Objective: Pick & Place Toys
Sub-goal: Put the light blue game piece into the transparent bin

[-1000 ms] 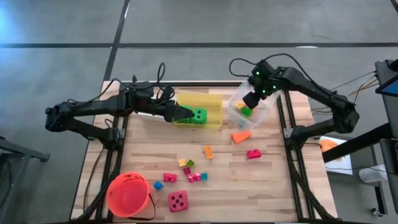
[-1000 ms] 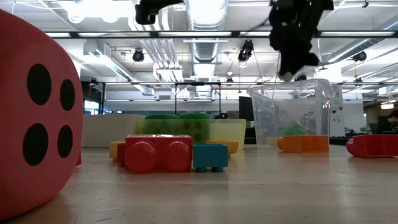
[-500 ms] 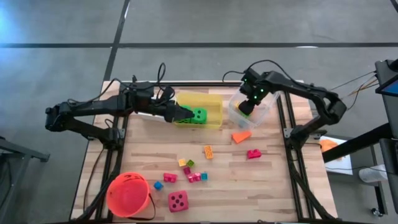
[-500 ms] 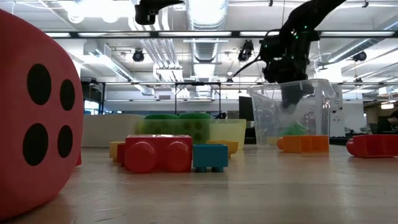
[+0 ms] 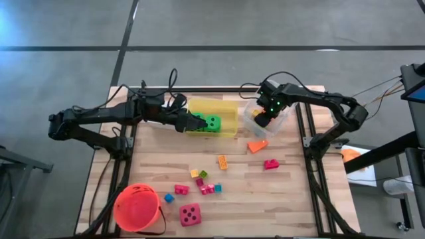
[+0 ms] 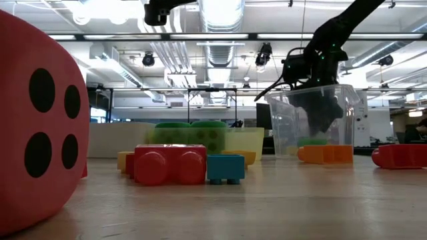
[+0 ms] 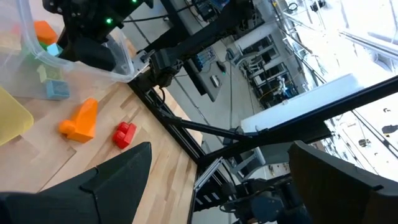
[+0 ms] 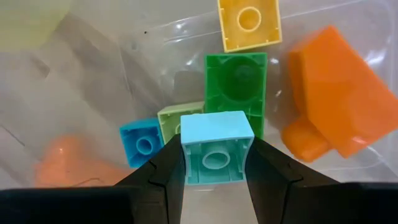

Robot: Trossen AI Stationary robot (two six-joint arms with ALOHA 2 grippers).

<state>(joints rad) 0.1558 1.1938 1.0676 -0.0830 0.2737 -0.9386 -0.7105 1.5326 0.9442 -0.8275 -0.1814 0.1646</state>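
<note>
The right gripper is reaching inside the clear plastic bin, jaws clamped on a light-blue plastic block (placing step). Next: spread the jaws, dropping it. The left gripper, jaws apart, is waiting at the yellow bin.

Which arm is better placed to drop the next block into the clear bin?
Right: the right gripper holds a light-blue block inside the clear bin. The left gripper is at the yellow bin.

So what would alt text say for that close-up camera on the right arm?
The right gripper holds a light blue block between its dark fingers, low inside the clear bin. Beneath lie green, yellow, blue and orange blocks.
</note>
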